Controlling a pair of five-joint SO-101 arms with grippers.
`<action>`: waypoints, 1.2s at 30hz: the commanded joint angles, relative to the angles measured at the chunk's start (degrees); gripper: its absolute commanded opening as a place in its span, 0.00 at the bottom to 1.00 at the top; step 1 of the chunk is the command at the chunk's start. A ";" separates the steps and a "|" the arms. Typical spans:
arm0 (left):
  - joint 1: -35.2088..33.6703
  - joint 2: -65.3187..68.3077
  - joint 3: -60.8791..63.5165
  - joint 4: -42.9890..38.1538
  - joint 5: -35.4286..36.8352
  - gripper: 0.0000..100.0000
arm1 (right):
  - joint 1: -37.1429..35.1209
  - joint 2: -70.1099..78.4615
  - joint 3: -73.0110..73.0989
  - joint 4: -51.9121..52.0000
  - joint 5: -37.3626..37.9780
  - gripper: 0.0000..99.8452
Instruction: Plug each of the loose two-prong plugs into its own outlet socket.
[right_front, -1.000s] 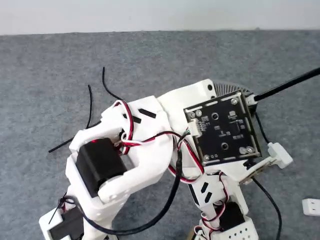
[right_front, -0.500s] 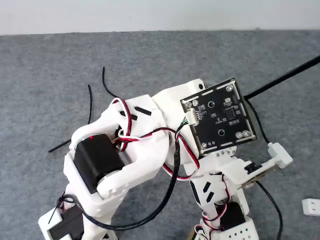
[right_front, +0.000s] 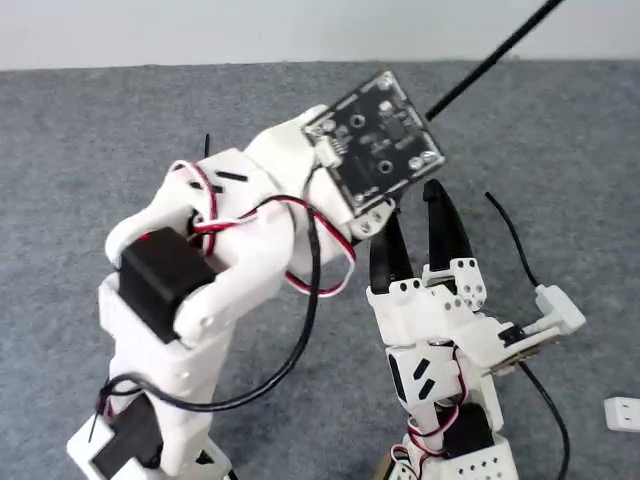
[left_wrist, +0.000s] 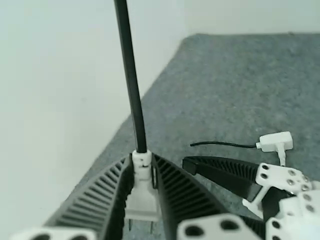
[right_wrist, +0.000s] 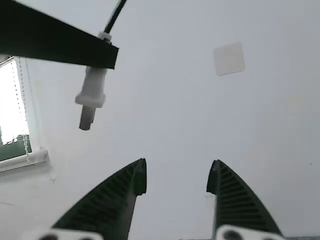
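Note:
My left gripper (left_wrist: 142, 165) is shut on a white two-prong plug (left_wrist: 141, 192), whose thick black cable (left_wrist: 129, 75) runs straight away from it. In the high view the left arm's camera board (right_front: 375, 135) is raised over the grey carpet, and the cable (right_front: 490, 58) slants off to the top right. My right gripper (right_front: 412, 225) stands open beside it, fingers pointing away from the near edge, with nothing between them (right_wrist: 177, 167). A second white plug (right_front: 555, 310) lies on the carpet to the right, on a thin black cord (left_wrist: 222, 145).
A small white part (right_front: 622, 412) sits at the right edge of the carpet. A thin black wire (right_front: 207, 148) pokes out behind the left arm. The right wrist view has the held plug (right_wrist: 91, 97) against a pale wall bearing a white square (right_wrist: 229, 58).
The left arm has dipped a little and swung away and to the left with the plug, and the cable has moved with it. The right gripper's fingers, hidden under it before, now show.

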 joint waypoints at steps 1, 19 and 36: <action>-0.26 -0.62 0.57 0.18 0.53 0.01 | -0.48 -0.84 -0.79 -1.10 1.05 0.20; -8.79 0.00 8.48 -0.18 0.35 0.01 | -0.48 -0.84 -1.41 2.15 8.53 0.20; -19.96 -0.70 33.98 -8.53 0.35 0.01 | -0.57 -0.84 -1.14 2.15 8.35 0.20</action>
